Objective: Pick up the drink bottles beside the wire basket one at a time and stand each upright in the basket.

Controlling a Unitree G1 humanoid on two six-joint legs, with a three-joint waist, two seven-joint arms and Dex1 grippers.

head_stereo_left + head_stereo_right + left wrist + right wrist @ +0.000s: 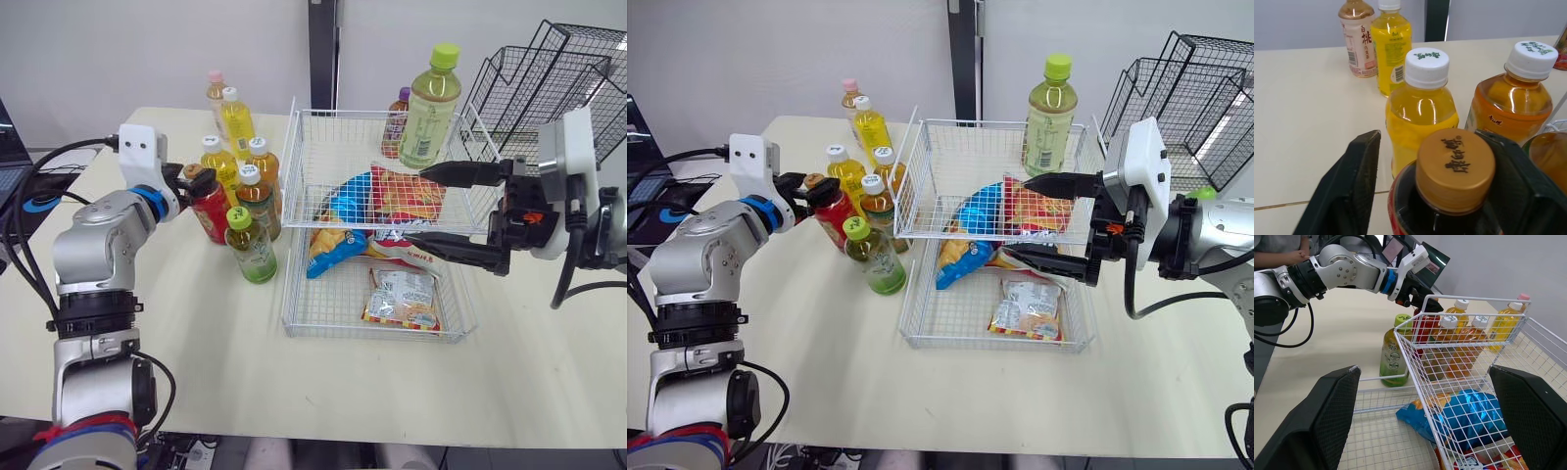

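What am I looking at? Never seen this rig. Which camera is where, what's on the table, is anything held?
It's a humanoid robot with two arms, each ending in a black two-fingered end effector. Two pictures come from its head, looking down over the arms. The other two come from a camera on each wrist.

On the beige table stands a white wire basket with crinkly snack packets inside. Beside it is a cluster of capped plastic drink bottles.

The left end effector straddles the gold cap of a red-labelled dark bottle. There is a gap on one side, so it is not gripped yet. The right end effector hangs open over the basket, empty.
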